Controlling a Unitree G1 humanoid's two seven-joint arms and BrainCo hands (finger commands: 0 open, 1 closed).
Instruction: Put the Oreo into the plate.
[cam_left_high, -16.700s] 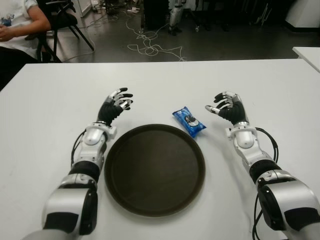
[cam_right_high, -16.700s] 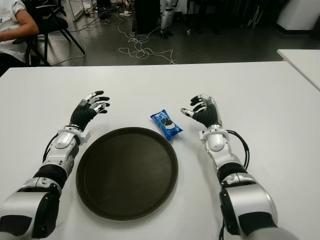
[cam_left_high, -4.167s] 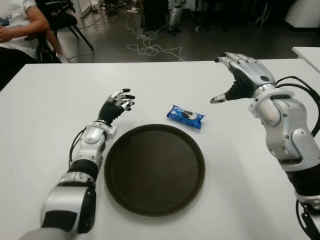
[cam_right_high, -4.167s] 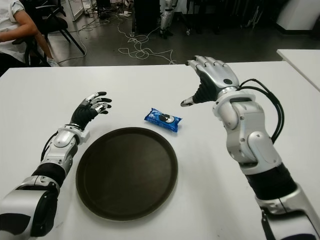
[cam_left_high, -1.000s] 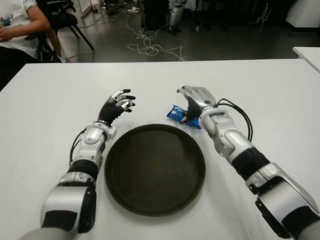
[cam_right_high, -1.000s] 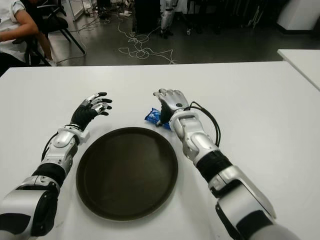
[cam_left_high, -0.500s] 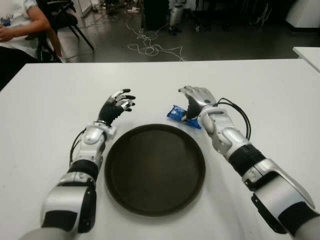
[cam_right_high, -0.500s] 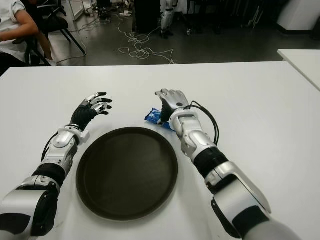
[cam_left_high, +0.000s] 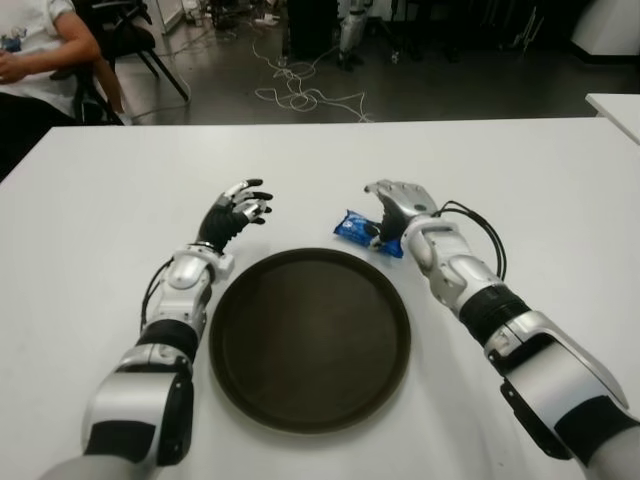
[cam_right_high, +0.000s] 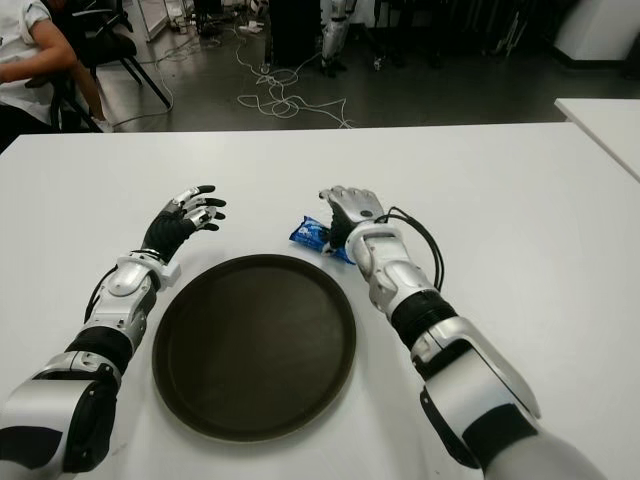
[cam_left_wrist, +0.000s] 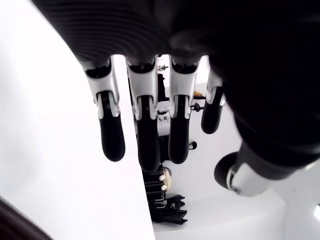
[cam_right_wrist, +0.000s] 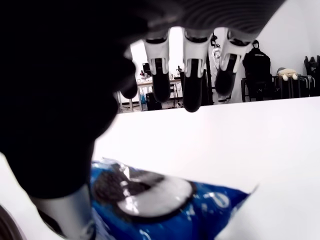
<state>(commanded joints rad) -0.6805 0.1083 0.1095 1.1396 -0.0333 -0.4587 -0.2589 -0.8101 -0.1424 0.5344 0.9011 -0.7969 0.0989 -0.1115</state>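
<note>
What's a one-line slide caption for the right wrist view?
Right hand hovering open over the blue Oreo pack on the white table, fingers not yet closed.

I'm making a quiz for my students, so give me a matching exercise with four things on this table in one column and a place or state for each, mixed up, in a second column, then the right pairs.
Column one:
1. Oreo pack
2. plate
3. left hand
4. right hand

Column two:
A. dark, round, with nothing in it
B. fingers spread, holding nothing, beyond the plate's left rim
C. blue, lying on the white table just beyond the plate
D. poised over the pack's right end, fingers open above it

Pairs: 1-C, 2-A, 3-B, 4-D
</note>
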